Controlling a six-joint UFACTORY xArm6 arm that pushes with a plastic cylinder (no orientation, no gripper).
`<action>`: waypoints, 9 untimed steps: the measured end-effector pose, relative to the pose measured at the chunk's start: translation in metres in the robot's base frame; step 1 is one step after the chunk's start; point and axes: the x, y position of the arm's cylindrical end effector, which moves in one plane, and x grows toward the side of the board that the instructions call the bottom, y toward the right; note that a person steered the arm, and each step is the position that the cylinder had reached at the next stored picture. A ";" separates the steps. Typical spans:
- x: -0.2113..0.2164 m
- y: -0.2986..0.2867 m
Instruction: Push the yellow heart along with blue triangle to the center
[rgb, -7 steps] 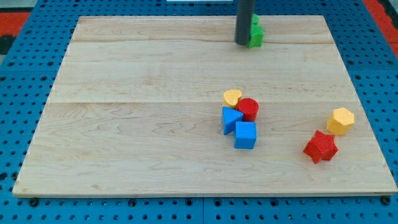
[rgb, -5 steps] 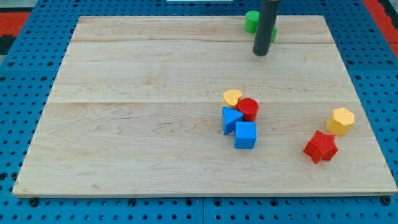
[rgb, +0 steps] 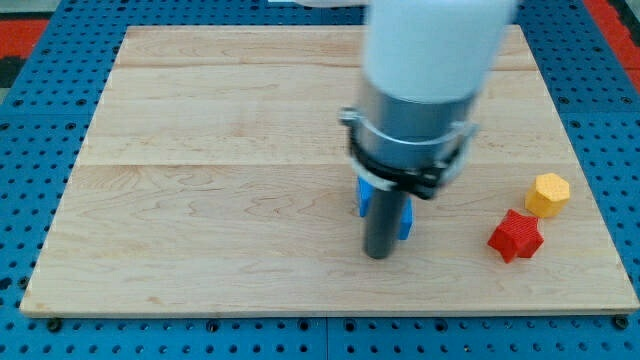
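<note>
Just below the blue blocks (rgb: 404, 216), my tip (rgb: 379, 255); no writing.

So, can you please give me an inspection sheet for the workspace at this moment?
Surface: wooden board on a blue pegboard.
Job's things: yellow heart hidden behind the arm; only blue slivers show beside the rod, so which blue block is which cannot be told.
Clutter: yellow hexagon and red star at the view's right, close together.
Grippers: none; my tip is just below the blue blocks.
Cables: nothing seen.
Surroundings: red strips at the top corners.
</note>
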 end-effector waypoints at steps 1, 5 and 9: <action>-0.041 -0.019; -0.030 0.040; -0.110 -0.002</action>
